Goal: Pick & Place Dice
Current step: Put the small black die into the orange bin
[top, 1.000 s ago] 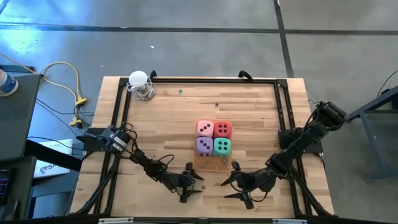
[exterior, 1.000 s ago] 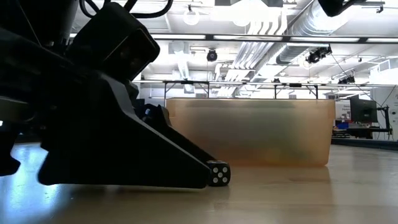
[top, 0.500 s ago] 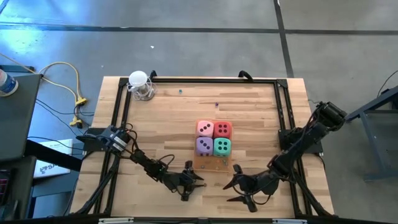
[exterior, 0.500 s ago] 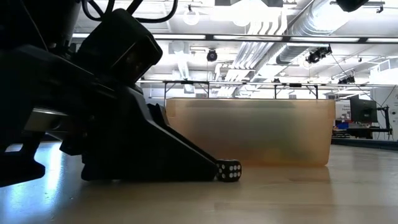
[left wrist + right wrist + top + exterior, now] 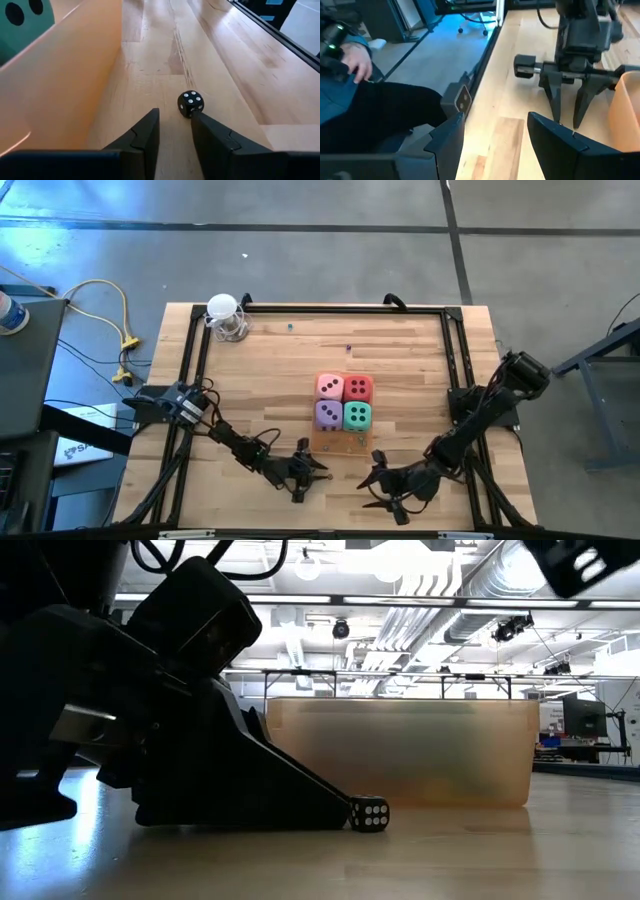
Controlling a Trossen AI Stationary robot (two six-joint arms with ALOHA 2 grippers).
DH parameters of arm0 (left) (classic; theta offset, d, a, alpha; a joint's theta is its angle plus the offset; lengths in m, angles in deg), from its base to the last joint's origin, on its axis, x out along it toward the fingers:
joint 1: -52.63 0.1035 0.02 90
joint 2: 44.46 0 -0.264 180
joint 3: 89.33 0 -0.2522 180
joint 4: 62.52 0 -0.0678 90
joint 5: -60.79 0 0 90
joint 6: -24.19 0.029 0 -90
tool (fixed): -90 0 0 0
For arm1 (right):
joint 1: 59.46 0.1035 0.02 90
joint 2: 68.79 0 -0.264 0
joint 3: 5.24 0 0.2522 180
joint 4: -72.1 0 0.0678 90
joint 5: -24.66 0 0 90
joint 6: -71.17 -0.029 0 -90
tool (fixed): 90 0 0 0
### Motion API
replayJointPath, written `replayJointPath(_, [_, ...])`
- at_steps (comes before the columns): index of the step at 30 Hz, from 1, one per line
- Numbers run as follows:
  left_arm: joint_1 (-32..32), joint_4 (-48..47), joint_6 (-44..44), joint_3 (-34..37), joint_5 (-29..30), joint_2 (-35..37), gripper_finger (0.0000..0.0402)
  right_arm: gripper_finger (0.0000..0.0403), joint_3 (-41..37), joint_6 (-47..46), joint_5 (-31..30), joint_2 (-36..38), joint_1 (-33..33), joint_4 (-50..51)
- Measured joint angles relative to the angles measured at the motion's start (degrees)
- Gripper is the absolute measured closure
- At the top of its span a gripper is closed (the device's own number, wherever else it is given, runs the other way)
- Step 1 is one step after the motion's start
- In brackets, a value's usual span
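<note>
The dice [image 5: 344, 402], pink, red, lilac and teal, are seen packed two by two in the orange tray [image 5: 338, 444] at mid-table; a small black die [image 5: 190, 104] with white pips is found on the wood just beside the tray wall, touching the tips of the left gripper [image 5: 174, 116], whose fingers are narrowly parted and not clamped on it; the right gripper [image 5: 385, 489] is held half open near the front edge, nothing gripped.

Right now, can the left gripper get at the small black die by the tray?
Probably yes. The left gripper sits low on the table with the small black die right at its fingertips, slightly to one side. Nothing lies between them, and the orange tray runs alongside without blocking.
</note>
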Motion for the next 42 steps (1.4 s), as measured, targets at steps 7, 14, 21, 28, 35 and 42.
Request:
replayJointPath(7, [-1.2,-0.3,-0.7,-0.3,1.9,-0.1,0.0295,0.0192,0.0,0.0,1.1,-1.6,-1.5,-1.7])
replayJointPath(14, [-2.6,-0.6,-1.1,-0.8,4.1,-0.2,0.0295,0.0192,0.0,0.2,1.7,-1.6,-1.6,-2.4])
replayJointPath(21, [-3.6,-0.4,-4.2,-1.4,3.7,-0.2,0.0295,0.0192,0.0,0.2,1.7,-1.6,-1.6,-2.5])
replayJointPath(28, [-4.7,-1.0,-4.1,-3.1,3.3,-0.2,0.0294,0.0192,0.0,0.2,1.7,-1.6,-1.6,-2.5])
replayJointPath(35, [-4.3,-1.6,-3.6,-3.5,4.0,-0.2,0.0243,0.0192,0.0,0.0,1.7,-1.6,-1.6,-2.5])
replayJointPath(42, [-3.8,-1.7,0.0,-3.6,7.8,-0.2,0.0199,0.0192,0.0,-2.5,1.7,-1.6,-1.5,-2.5])
